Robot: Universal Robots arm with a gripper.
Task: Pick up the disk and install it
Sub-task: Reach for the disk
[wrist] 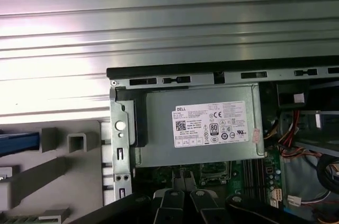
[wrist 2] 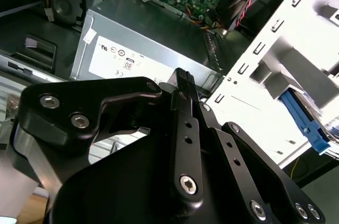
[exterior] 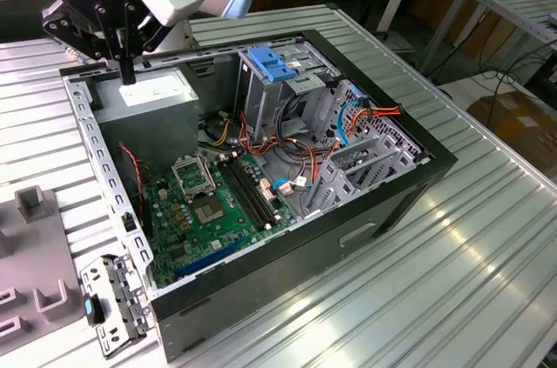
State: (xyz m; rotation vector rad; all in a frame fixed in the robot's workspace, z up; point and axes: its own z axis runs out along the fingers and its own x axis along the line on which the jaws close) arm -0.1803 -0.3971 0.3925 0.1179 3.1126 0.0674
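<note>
My gripper (exterior: 128, 75) hangs clenched and empty in the upper left of the exterior view, above the power supply (exterior: 155, 94). In the first wrist view, the disk (wrist: 18, 142) sits in the grey fixture (wrist: 85, 181), just outside the case (wrist: 119, 144).

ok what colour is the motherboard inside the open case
Green; the motherboard shows best in the exterior view.

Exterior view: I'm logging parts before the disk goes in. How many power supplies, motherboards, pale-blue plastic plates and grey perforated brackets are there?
Power supply: 1
Motherboard: 1
Pale-blue plastic plate: 1
Grey perforated bracket: 1
Total: 4
</note>
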